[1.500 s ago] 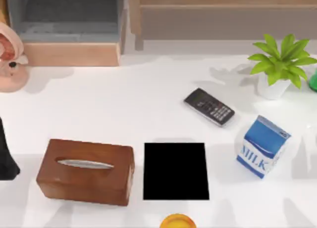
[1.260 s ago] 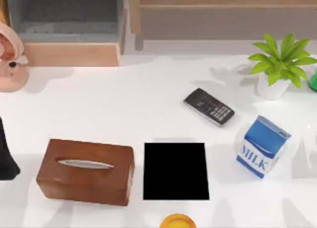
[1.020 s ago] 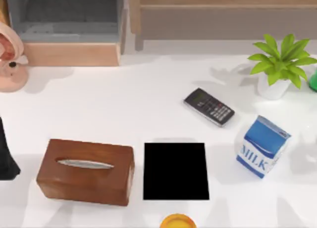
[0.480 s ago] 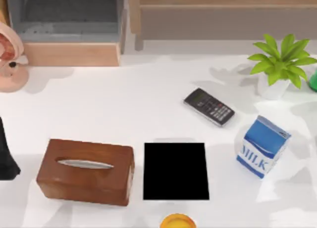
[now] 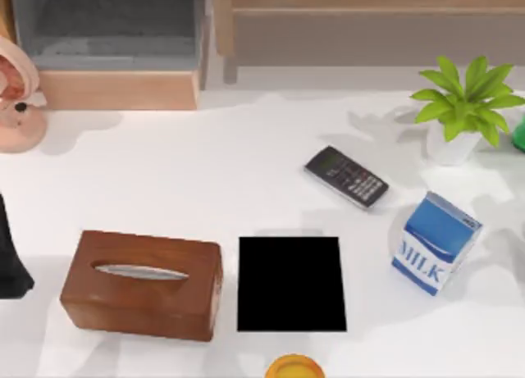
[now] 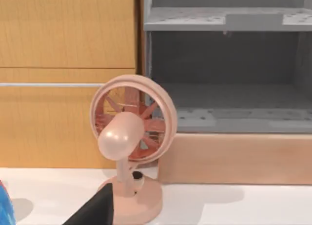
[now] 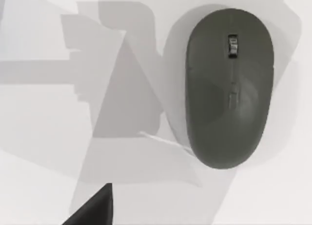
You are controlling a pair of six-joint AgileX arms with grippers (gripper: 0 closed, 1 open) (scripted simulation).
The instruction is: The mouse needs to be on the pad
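A dark grey mouse [image 7: 229, 88] lies flat on the bare white desk [image 7: 44, 152] beneath the right arm's wrist camera, its scroll wheel showing on its upper surface and angular shadows falling across the desk beside it. A dark corner of the right arm's jaws [image 7: 92, 208] pokes in at the edge of that view; whether those jaws are apart or together cannot be told.

From above, the pad [image 5: 291, 284], a plain black rectangle, sits flat near the front of the desk [image 5: 205, 173] with nothing on it. A brown tissue box [image 5: 141, 284] stands just to its left, close but apart. A blue milk carton [image 5: 435, 243] stands to the pad's right, and a black keyed handset [image 5: 347, 177] lies at an angle behind the pad, well apart from it. A potted green plant [image 5: 463, 107] occupies the back right corner, and part of a yellow round object [image 5: 294, 367] shows at the front edge, just in front of the pad.

A dark shape, part of the left arm [image 5: 10, 259], sits at the desk's left edge. Its wrist camera faces a pink desk fan [image 6: 129, 147] standing before a wooden cabinet [image 6: 68, 73] and grey shelves [image 6: 229, 69]; a dark tip of the left jaws [image 6: 95, 210] shows there, their state impossible to tell.
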